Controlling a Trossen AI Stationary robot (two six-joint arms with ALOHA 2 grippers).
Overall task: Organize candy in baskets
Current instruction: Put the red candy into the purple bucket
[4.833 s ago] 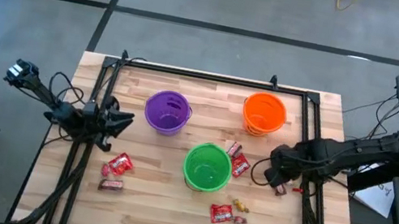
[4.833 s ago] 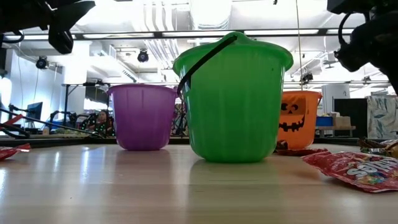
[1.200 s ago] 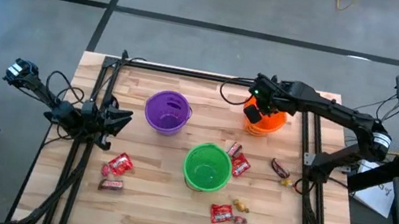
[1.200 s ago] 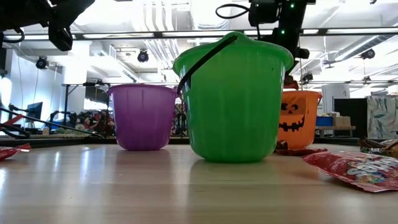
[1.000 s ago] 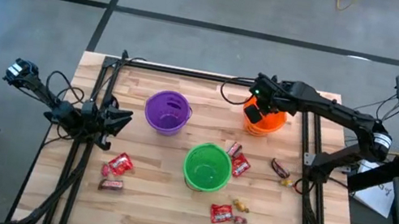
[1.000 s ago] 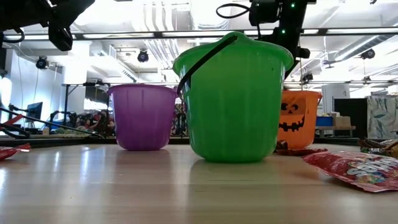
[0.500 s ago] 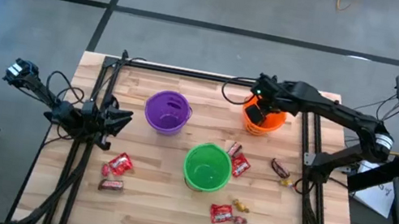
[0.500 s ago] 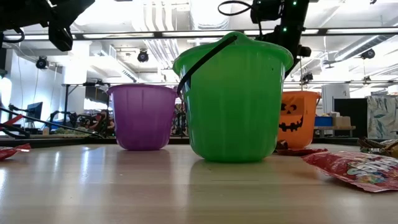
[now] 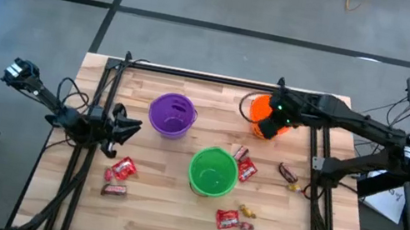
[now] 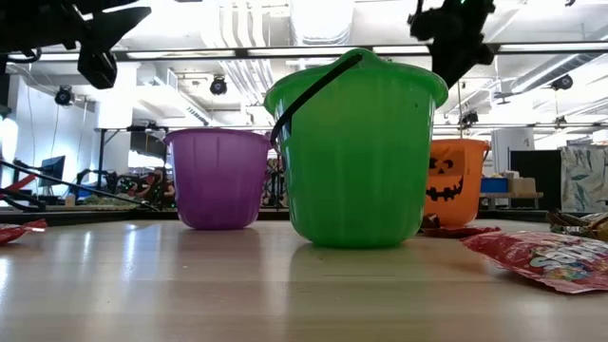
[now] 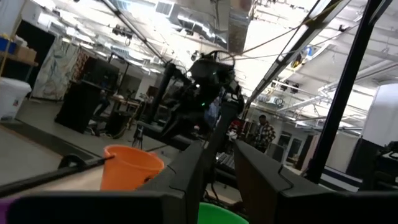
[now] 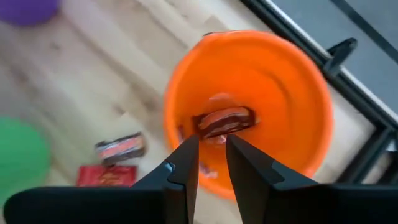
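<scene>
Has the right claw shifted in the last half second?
Yes. In the high view the right claw has slid from the orange basket's far side to its near edge, toward the green basket.

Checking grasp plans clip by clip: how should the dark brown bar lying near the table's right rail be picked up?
Pinch the dark brown bar across its short width, coming straight down. It lies flat and slanted on the wooden table, with a gold-wrapped sweet right by its near end, so turn the fingers square to its long axis, mindful of the rail beside it.
</scene>
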